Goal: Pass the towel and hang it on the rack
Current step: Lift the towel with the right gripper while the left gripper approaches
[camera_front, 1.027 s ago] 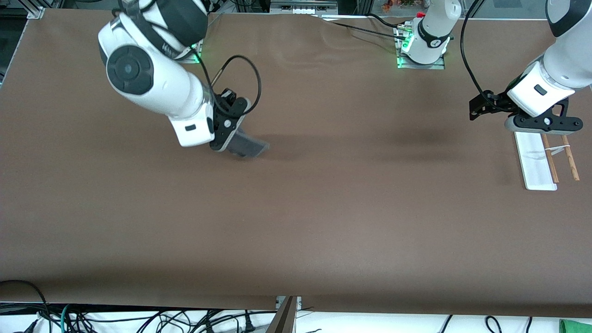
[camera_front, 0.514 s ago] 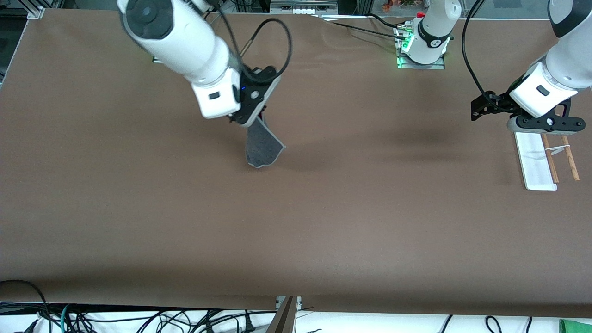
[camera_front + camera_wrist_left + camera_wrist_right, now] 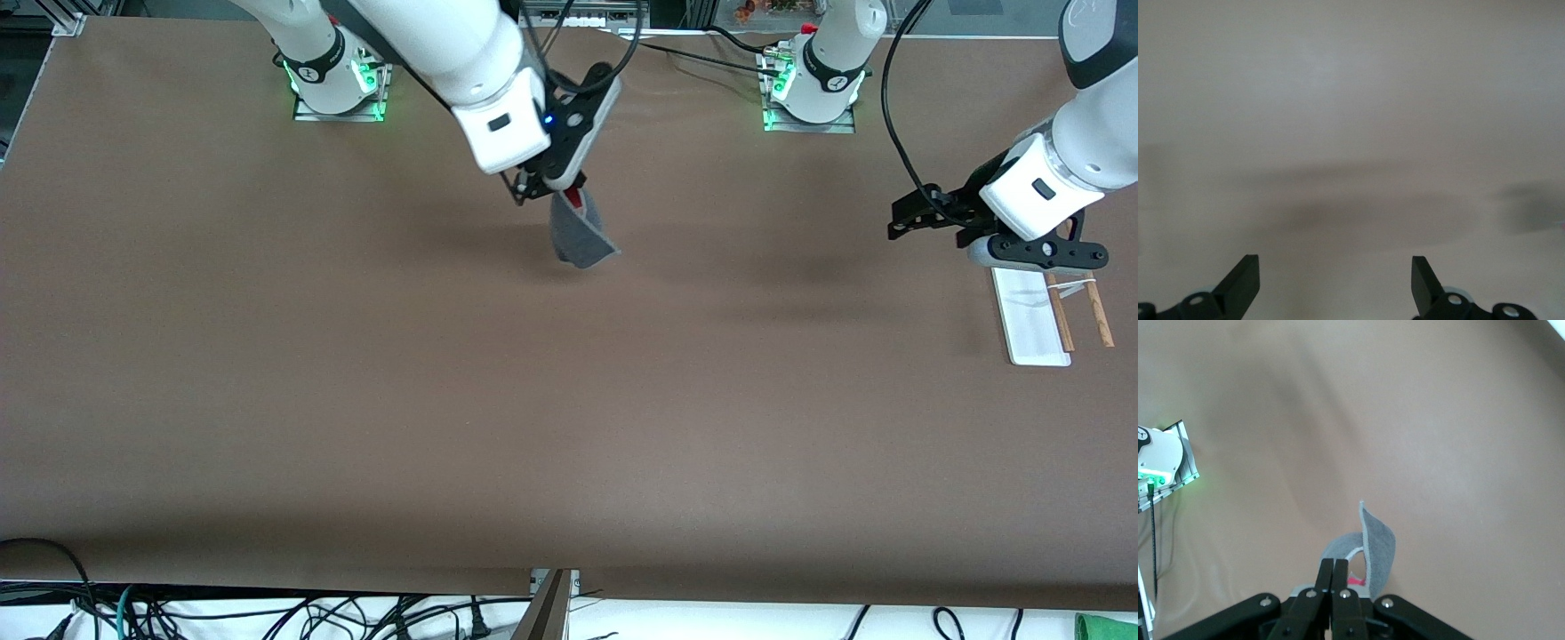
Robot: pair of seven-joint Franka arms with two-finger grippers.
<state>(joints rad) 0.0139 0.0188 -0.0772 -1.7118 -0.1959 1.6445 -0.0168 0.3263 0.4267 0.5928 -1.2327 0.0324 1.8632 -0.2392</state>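
Front view is showing our right gripper [image 3: 558, 185] up in the air over the middle of the table [image 3: 356, 373], toward our bases. We are pinching the towel [image 3: 578, 233] by its top edge, with the fingers squeezed tight together on it. The towel is hanging down, grey side out, with a little pink peeking near the top. In our right wrist view the cloth [image 3: 1375, 553] is curling up past the fingers, so we are holding only a small bit of it.

Our left gripper [image 3: 907, 220] is waiting in the air just by the rack [image 3: 1031, 311], and its fingers are standing wide apart with nothing between them. The rack is sitting at the left arm's end of the table, white base flat, two brown rods [image 3: 1080, 307] beside it.

We think a few things could go wrong. The towel could slip out, because we are gripping just a thin edge and it is swinging. The handover could miss, because the floppy cloth is folding and giving our left gripper a small, wobbly target. If we are letting go too soon, it is dropping on the table. The rods look thin, so a bump could knock the rack.
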